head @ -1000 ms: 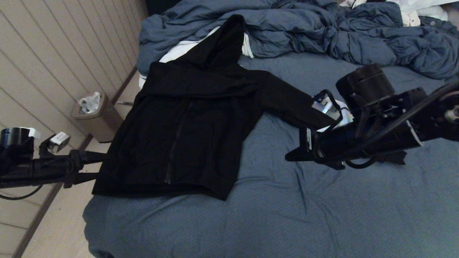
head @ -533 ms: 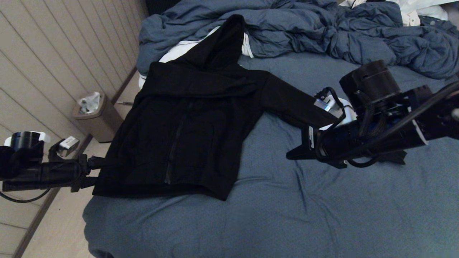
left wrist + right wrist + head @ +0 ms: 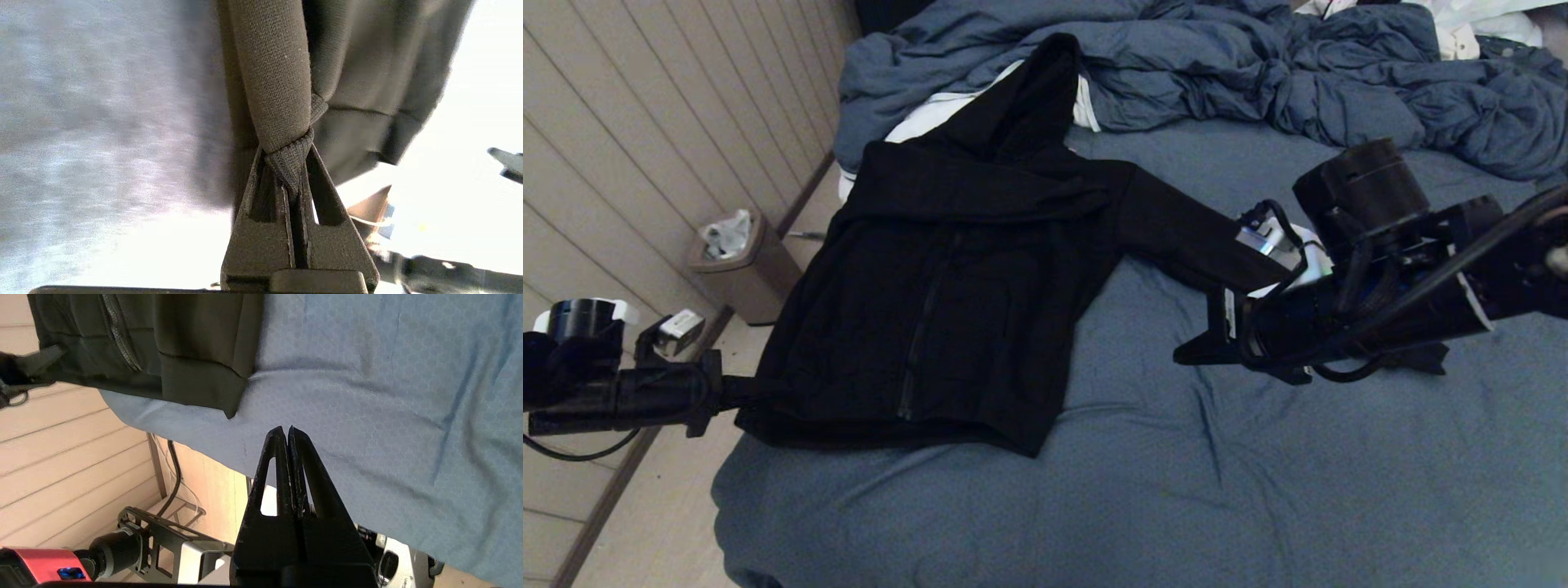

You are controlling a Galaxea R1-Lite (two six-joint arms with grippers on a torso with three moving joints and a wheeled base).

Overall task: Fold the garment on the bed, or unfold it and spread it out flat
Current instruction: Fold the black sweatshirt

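One wide bed (image 3: 1258,490) fills most of the head view, its blue sheet soft and lightly creased, with a rumpled duvet (image 3: 1258,73) heaped along the far side. On the bed's left part lies the hoodie (image 3: 947,286), front up, zipper closed down the middle, hood reaching toward the duvet and over a white cloth (image 3: 923,118). Its right sleeve stretches out toward the right arm; its left edge sits at the mattress edge, above the floor where a bin (image 3: 739,265) stands.

Judged from the pictures, the hoodie is light, limp and thick-knit: it will sag and drape from any held point, drag on the sheet rather than slide, and cannot break. Doubled ribbed edges, such as hem corners and cuffs, look like the firmest places to take hold; a single pinch will lift only a corner, so a second hold at the opposite corner or sleeve seems needed.

At the near left hem corner, the left claw (image 3: 291,173) is clamped on a bunched fold of ribbed hem. The right claw (image 3: 287,435) hovers above bare sheet near the hem's other corner, tips pressed together, holding nothing.
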